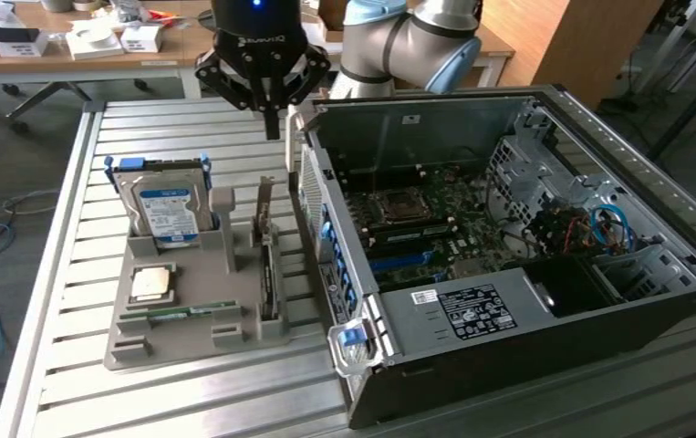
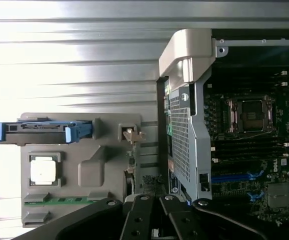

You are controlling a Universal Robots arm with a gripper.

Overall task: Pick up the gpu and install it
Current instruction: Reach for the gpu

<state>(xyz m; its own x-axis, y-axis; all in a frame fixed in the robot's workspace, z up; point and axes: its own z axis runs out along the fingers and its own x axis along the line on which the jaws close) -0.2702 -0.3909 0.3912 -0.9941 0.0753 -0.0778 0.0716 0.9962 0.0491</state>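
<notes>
The gpu (image 1: 268,269) stands on edge in a slot of the grey holder tray (image 1: 190,342), a thin dark card with its silver bracket (image 1: 264,196) at the far end. In the wrist view the gpu (image 2: 130,172) shows edge-on, with its bracket (image 2: 130,134) beside the tray (image 2: 109,160). My gripper (image 1: 272,132) hangs shut and holding nothing above the far end of the tray, a little beyond the bracket and close to the case's rim. Its dark linkages (image 2: 154,215) show in the wrist view.
An open computer case (image 1: 506,265) lies at the exterior view's right, its motherboard (image 1: 427,224) exposed. The tray also holds a silver hard drive (image 1: 168,205), a processor chip (image 1: 153,283) and a green memory stick (image 1: 183,310). A cluttered desk (image 1: 80,41) stands behind.
</notes>
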